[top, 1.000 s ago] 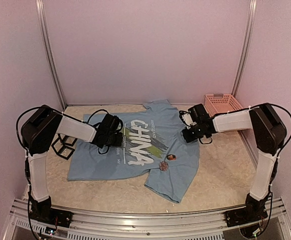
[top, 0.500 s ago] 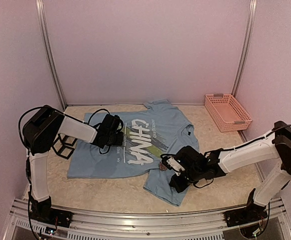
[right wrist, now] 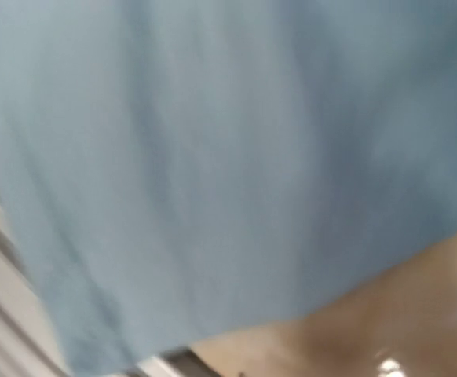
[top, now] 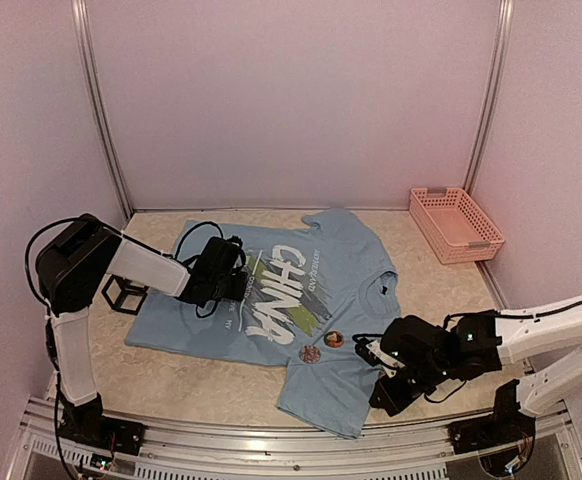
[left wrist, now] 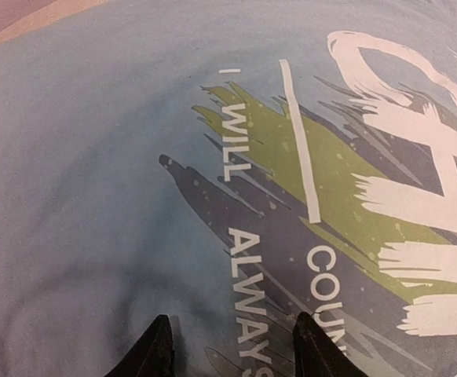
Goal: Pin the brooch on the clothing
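The clothing point(top: 356, 262), a light blue T-shirt with white "CHINA" lettering, lies spread on the table. A small round orange-brown brooch point(top: 333, 339) rests on its upper chest, and a pinkish round piece point(top: 310, 353) lies beside it. My left gripper point(top: 238, 285) sits low over the chest print. In the left wrist view it point(left wrist: 236, 355) is open, both tips down on the shirt point(left wrist: 95, 157) with only cloth between them. My right gripper point(top: 383, 388) is at the shirt's near right edge, shut on the fabric. Its wrist view shows mostly blurred blue cloth point(right wrist: 213, 157); the fingers are hidden.
A pink basket point(top: 456, 223) stands at the back right. A black wire frame point(top: 121, 295) sits by the shirt's hem, under the left arm. An aluminium rail point(top: 271, 440) runs along the near edge, close to the shirt's near sleeve. Walls close in three sides.
The right arm swung from the back right down to the shirt's near right edge and shut. The shirt slid and turned toward the near right with it. The left jaws widened slightly.
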Robot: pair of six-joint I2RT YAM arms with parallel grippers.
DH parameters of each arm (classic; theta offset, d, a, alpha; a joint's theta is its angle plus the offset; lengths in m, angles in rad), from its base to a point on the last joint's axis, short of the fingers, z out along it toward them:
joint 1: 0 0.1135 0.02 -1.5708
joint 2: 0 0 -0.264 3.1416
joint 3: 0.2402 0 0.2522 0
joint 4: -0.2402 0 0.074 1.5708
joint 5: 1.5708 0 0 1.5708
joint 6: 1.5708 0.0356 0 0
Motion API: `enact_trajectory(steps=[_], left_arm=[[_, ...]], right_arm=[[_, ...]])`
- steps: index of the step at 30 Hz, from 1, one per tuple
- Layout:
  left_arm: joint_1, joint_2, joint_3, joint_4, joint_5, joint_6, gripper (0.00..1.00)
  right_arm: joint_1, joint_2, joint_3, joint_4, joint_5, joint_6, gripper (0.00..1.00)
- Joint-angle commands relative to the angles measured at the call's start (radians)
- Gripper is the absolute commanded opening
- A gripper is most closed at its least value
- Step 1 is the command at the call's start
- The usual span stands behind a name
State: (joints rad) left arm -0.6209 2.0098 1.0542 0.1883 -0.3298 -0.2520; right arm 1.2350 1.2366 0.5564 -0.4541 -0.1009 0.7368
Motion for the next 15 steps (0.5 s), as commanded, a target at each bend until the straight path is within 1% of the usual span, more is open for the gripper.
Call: enact_trajectory(steps=[1, 4, 6, 7, 9, 10, 11, 13, 14, 15], left_arm=[[-0.079, -0.12, -0.003, -0.034, -0.077, 0.077, 0.5], [-0.137, -0.211, 0.009, -0.058, -0.129, 0.111, 0.5], [-0.172, -0.271, 0.013, -0.081, -0.164, 0.125, 0.5], [-0.185, -0.298, 0.012, -0.097, -0.172, 0.124, 0.51], [-0.195, -0.398, -0.006, -0.114, -0.172, 0.101, 0.53], [-0.194, -0.437, -0.026, -0.113, -0.173, 0.088, 0.55], [-0.191, -0.507, -0.062, -0.104, -0.177, 0.08, 0.58], [-0.18, -0.612, -0.13, -0.078, -0.202, 0.067, 0.68], [-0.171, -0.657, -0.166, -0.063, -0.227, 0.064, 0.73], [-0.161, -0.734, -0.211, -0.045, -0.258, 0.062, 0.78]], right_arm=[[-0.137, -0.088, 0.155, -0.054, 0.091, -0.147, 0.01], [-0.311, -0.113, 0.216, 0.041, 0.08, -0.313, 0.05], [-0.428, -0.106, 0.263, 0.117, 0.048, -0.432, 0.11], [-0.486, -0.096, 0.289, 0.148, 0.043, -0.489, 0.19], [-0.611, -0.062, 0.372, 0.191, 0.033, -0.584, 0.41], [-0.681, -0.043, 0.404, 0.208, 0.024, -0.622, 0.5], [-0.749, -0.023, 0.437, 0.228, 0.019, -0.642, 0.61], [-0.882, 0.003, 0.474, 0.275, -0.02, -0.657, 0.75], [-0.937, 0.007, 0.48, 0.298, -0.044, -0.654, 0.8], [-0.994, 0.003, 0.477, 0.323, -0.063, -0.642, 0.82]])
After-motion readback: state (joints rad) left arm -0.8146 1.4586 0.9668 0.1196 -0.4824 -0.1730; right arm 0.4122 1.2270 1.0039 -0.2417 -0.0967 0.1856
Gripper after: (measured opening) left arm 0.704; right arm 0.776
